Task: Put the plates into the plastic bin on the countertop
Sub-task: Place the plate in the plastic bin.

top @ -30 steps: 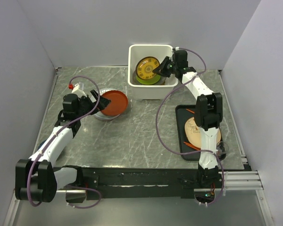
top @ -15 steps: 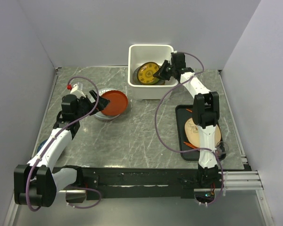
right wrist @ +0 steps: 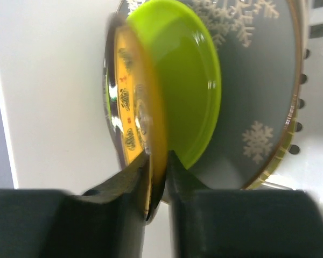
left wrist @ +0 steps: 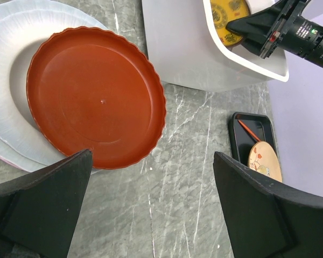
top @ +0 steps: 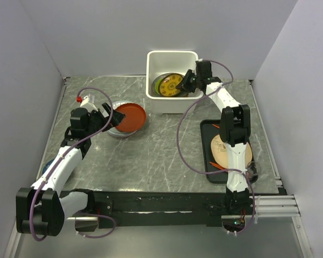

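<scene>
1. The yellow plate [top: 172,84] is sitting inside the plastic bin [top: 172,55], at the far middle of the countertop [top: 151,156], and is tilting on edge against the stack already in there.
2. Just behind it a lime green plate [right wrist: 189,86] is leaning, and behind that a grey snowflake plate [right wrist: 258,80]. The bin's slotted holes are showing past the grey plate's rim.
3. The bin's white wall is running close along the yellow plate's other side, so the plate is standing between the wall and the stack.
4. Outside the bin, a red-brown plate [left wrist: 94,97] is lying on top of 2 or more white plates [left wrist: 11,80], left of the bin and well apart from it.
5. On the right a black tray [top: 207,156] is carrying a cream plate [top: 220,150] and an orange stick [left wrist: 248,129]. The right arm [top: 236,129] is hiding part of that plate.
6. Look of the yellow plate: it is round, with a yellow face, dark printed motifs and a brownish rim. It is blurring in the right wrist view.
7. The right gripper [right wrist: 158,161] is reaching over the bin's right rim. Its fingers are nearly together, with the yellow plate's rim between them. 1 finger is touching the rim and a thin dark gap is showing at the other. I cannot tell whether it is actually clamping.
8. The left gripper [left wrist: 152,156] is hovering over the left edge of the red-brown plate, with its fingers wide apart, holding nothing and touching nothing.
</scene>
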`<state>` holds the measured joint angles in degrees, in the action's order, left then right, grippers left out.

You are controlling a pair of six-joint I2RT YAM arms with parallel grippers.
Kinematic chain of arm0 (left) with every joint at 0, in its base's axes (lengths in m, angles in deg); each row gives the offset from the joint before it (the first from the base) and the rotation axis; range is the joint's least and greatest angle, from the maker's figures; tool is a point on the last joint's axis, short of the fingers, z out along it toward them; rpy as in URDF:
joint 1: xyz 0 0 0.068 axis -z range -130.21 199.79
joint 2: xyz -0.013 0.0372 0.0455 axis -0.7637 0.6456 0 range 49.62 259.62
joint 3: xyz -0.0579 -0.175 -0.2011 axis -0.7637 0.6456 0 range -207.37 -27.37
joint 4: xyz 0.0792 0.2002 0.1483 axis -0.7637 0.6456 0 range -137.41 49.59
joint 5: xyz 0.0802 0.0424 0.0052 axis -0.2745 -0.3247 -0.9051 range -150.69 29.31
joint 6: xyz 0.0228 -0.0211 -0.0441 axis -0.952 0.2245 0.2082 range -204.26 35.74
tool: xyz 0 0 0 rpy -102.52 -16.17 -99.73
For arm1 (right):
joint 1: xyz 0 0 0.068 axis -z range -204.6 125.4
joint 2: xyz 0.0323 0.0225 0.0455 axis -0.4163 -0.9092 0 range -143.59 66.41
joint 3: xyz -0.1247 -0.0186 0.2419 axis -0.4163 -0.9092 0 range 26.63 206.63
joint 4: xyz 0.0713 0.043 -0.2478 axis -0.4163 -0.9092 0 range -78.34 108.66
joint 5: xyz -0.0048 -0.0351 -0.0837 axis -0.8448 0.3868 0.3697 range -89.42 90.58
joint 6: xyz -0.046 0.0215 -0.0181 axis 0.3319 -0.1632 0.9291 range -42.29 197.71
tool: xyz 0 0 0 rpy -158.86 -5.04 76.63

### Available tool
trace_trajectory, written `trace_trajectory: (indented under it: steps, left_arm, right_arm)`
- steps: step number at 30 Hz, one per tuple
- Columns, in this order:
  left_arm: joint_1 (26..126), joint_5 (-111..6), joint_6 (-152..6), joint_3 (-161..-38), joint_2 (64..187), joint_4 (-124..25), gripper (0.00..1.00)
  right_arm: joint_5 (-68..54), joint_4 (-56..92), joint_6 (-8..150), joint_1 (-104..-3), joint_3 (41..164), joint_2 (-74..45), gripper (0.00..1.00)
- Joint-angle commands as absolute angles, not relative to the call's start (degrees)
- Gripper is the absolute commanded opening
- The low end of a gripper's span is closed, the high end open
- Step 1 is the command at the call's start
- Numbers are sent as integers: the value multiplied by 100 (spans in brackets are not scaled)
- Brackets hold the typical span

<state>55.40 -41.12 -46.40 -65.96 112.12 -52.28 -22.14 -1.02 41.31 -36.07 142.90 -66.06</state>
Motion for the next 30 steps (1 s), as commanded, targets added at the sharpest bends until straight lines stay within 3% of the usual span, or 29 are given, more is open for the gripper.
trace_trajectory:
  steps: [1,5,11,20,30]
  left_arm:
    - [5559,-4162,-4779,-6806,11097,-5304,99]
    - [5559,-4162,-4761,-6780,11070,-5330,99]
    - [5568,-4153,-4735,-6710,11053,-5357,99]
    - [5559,-4345,-4656,-6595,11088,-5339,99]
    - [5559,-4952,-4577,-6718,11404,-4768,99]
  right_arm:
    - [-2043,-200,4246,-3541,14485,-6385,36]
    - [-1937,-270,4299,-3541,14388,-6175,52]
    - [-1718,-506,4440,-3541,14239,-5779,65]
    - [-1401,-253,4545,-3550,13449,-4540,74]
    - [-1682,240,4413,-3716,12507,-3371,76]
